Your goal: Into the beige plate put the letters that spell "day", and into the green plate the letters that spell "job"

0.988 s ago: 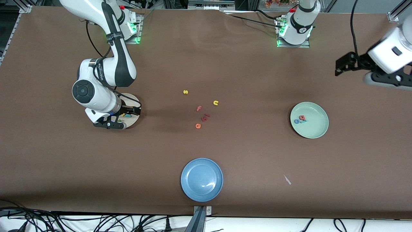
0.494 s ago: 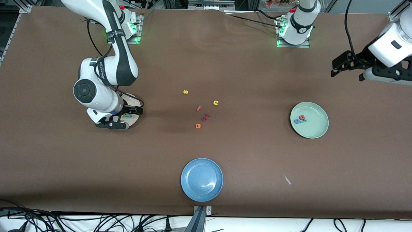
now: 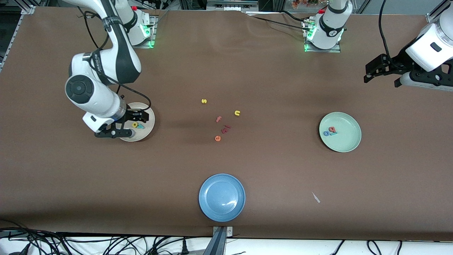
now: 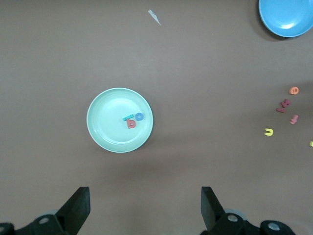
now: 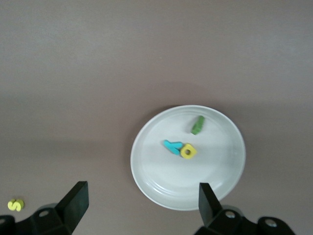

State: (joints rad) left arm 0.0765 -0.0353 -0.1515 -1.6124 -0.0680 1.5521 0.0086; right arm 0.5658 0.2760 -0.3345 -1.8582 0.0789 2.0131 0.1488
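Now: right gripper (image 3: 124,124) over the beige plate (image 3: 148,122), toward the right arm's end of the table; jaws wide apart, nothing held. Fingers (image 5: 73,203) visible in the right wrist view, spread and empty.

In the beige plate: yellow letter (image 5: 188,152) with a hole, touching the teal "y" (image 5: 172,146); green letter (image 5: 197,125) a little apart from both, nearer the rim.

Left gripper (image 3: 384,71) up in the air over the bare table at the left arm's end, jaws wide apart, nothing held. Spread fingers (image 4: 78,208) shown in the left wrist view, with the green plate (image 4: 105,132) below.

In the green plate (image 3: 348,141): blue "o" (image 4: 140,116), teal "j" (image 4: 128,118) and red "b" (image 4: 130,124), bunched together and touching.

Loose on the table between the two plates: yellow "s" (image 3: 204,101), yellow "u" (image 3: 237,113), pink "f" (image 3: 218,119), dark red pieces (image 3: 225,128), orange "e" (image 3: 217,138). Blue plate (image 3: 208,209) nearest the front camera, with nothing in it. Small pale scrap (image 3: 316,197) near that plate, toward the left arm's end.
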